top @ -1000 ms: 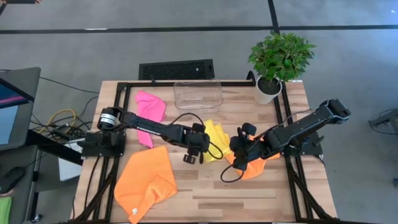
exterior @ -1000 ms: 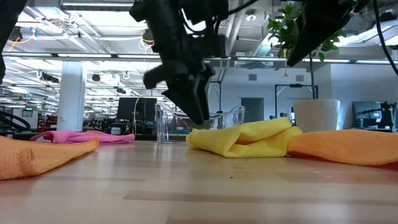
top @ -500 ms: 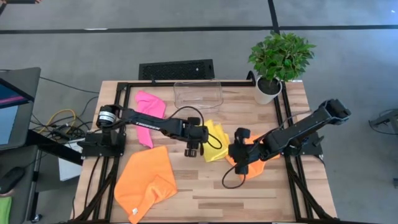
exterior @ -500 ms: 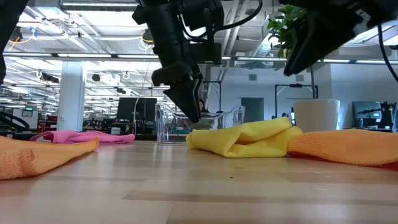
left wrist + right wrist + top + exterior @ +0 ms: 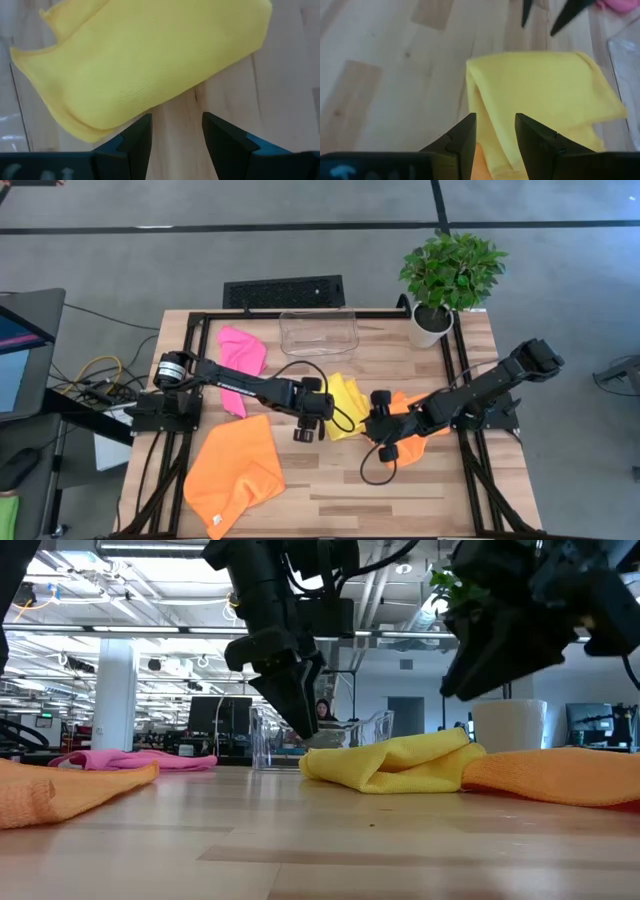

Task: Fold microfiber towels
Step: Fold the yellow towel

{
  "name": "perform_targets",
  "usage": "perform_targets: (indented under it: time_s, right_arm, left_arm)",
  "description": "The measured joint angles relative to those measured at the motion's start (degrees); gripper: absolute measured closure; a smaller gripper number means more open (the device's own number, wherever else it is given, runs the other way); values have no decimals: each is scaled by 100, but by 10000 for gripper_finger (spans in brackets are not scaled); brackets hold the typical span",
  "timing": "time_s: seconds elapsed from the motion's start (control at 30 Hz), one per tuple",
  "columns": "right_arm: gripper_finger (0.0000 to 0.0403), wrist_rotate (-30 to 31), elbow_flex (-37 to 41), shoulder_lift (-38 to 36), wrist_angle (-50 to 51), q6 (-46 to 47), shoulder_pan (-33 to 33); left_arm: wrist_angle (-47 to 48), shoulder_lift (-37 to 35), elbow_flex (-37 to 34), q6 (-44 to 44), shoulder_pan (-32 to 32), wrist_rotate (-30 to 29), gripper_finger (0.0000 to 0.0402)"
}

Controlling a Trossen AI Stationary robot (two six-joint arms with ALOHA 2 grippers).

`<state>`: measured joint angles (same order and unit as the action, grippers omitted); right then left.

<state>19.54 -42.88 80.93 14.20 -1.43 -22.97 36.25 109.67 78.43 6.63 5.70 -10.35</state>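
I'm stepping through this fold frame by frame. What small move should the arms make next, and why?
Probably lower both onto the yellow towel. The left gripper is open over bare wood just short of its edge; the right gripper is open over its opposite edge. Neither holds cloth, and the towel lies bunched.

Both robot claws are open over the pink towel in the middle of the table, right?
Not quite. The towel in the middle, under the open left gripper and right gripper, is yellow, as both wrist views show. The pink towel lies farther back, beside the left arm.
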Motion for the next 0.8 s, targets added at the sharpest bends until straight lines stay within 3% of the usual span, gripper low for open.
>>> perform_targets:
  time_s: [0.2,0.37,0.43,0.67,0.8]
  right_arm:
    - [243,14,-2,0,-85,30,60]
    - [243,7,-2,0,-77,35,60]
    - [243,7,-2,0,-83,35,60]
    - [243,5,-2,0,-81,48,60]
    - [243,5,-4,0,-81,48,60]
  left_arm:
    - [-283,0,0,368,-16,-163,235]
    - [-293,2,0,381,-256,-1112,235]
    - [-390,2,0,372,-399,-1145,235]
    - [-617,4,0,-477,-898,-673,235]
    - [-614,7,0,-1091,-1258,315,235]
